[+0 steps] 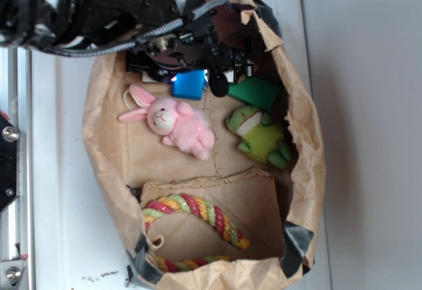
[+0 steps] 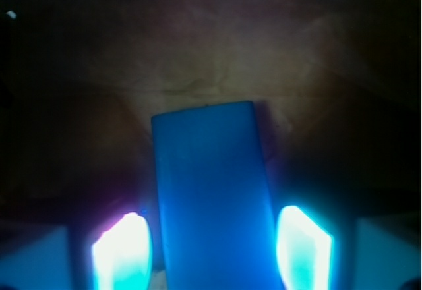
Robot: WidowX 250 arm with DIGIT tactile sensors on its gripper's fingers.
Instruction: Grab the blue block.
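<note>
The blue block (image 1: 189, 85) lies on the floor of a brown paper bag (image 1: 105, 138), at its far end, just above the pink plush bunny (image 1: 175, 122). My gripper (image 1: 194, 79) reaches down over it, one finger on each side. In the wrist view the blue block (image 2: 211, 191) runs lengthwise between the two glowing fingertips (image 2: 122, 250) of my gripper (image 2: 212, 250). A thin dark gap shows on the left side, and the right pad is almost at the block's edge. The jaws are open around the block.
A green block (image 1: 254, 92) lies right of the blue one, with a green plush frog (image 1: 258, 135) below it. A striped rope toy (image 1: 198, 214) sits in the near cardboard compartment. The bag's crumpled walls (image 1: 306, 138) rise all round, close to the arm.
</note>
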